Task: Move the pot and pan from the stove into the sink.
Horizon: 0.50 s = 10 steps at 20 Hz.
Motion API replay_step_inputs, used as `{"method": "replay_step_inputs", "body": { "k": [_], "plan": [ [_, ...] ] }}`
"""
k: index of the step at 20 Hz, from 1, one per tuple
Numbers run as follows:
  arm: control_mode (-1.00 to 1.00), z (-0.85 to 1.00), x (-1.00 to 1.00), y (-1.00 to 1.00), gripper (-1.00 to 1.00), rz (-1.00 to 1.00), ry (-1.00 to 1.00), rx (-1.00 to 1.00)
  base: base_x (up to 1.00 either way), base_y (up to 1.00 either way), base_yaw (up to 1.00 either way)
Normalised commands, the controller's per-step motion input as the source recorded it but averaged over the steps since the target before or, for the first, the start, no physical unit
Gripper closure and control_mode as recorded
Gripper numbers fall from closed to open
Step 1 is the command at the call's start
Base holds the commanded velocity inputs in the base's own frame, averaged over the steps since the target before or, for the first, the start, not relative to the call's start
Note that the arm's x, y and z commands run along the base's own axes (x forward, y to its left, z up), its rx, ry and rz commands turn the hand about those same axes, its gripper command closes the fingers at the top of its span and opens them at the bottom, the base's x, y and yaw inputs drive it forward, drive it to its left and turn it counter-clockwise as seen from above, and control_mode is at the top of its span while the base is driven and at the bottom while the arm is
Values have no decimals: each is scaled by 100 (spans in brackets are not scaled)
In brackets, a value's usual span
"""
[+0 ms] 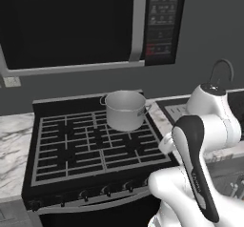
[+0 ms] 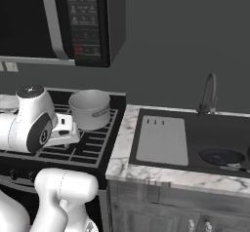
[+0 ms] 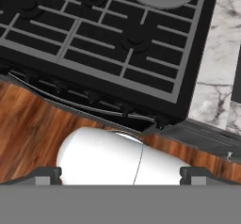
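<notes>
The silvery cylindrical metal pot (image 1: 125, 109) stands upright on the back right corner of the black gas stove with grey grid grates (image 1: 71, 147). The shallow round dark-grey frying pan (image 2: 222, 156) lies in the dark rectangular sink basin (image 2: 215, 131) to the right of the stove, beyond a strip of marble counter (image 2: 122, 148). The two-finger gripper (image 3: 120, 175) hangs over the stove's front right edge with its jaws spread wide, holding nothing.

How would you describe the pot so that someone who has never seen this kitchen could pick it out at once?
Start at the black stove below the microwave, left of the sink. The pot stands upright on the grey grates at the stove's back right corner. It is a silvery, straight-walled cylinder with two small side handles, unlike the flat dark pan lying in the sink basin.
</notes>
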Motion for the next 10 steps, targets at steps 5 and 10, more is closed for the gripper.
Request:
{"method": "replay_step_inputs", "body": {
  "k": [5, 10],
  "plan": [
    [100, 0, 0, 0, -100, 0, 0, 0, 34, 36, -8],
    [-100, 0, 3, 0, -100, 0, 0, 0, 0, 0, 0]
  ]
}}
